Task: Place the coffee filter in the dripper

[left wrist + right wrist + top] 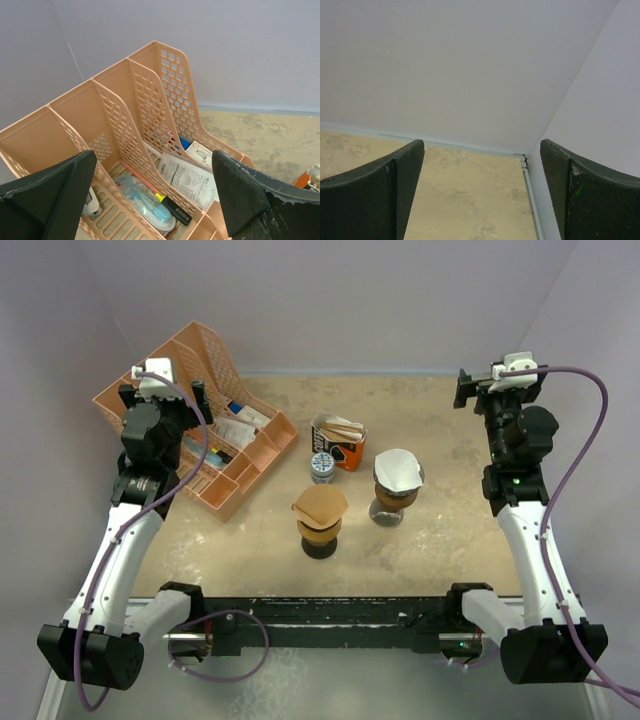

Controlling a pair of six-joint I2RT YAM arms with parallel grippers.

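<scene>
A brown coffee filter (320, 506) lies on top of a brown dripper (321, 534) near the table's middle. Right of it, a white coffee filter (398, 471) rests in a second dripper (392, 506) of glass. Behind them stands an orange box (340, 443) with more brown filters in it. My left gripper (163, 400) hangs open over the pink organiser basket (262, 454), far left of the drippers. In its wrist view the left gripper (155, 200) holds nothing. My right gripper (497, 388) is open near the far right corner, and the right gripper (482, 195) is empty above bare table.
A small round tin (322, 467) stands between the box and the drippers. The basket (125, 105) holds a highlighter (172, 207), a leaflet (192, 177) and small packets. Grey walls close the table at the back and on both sides.
</scene>
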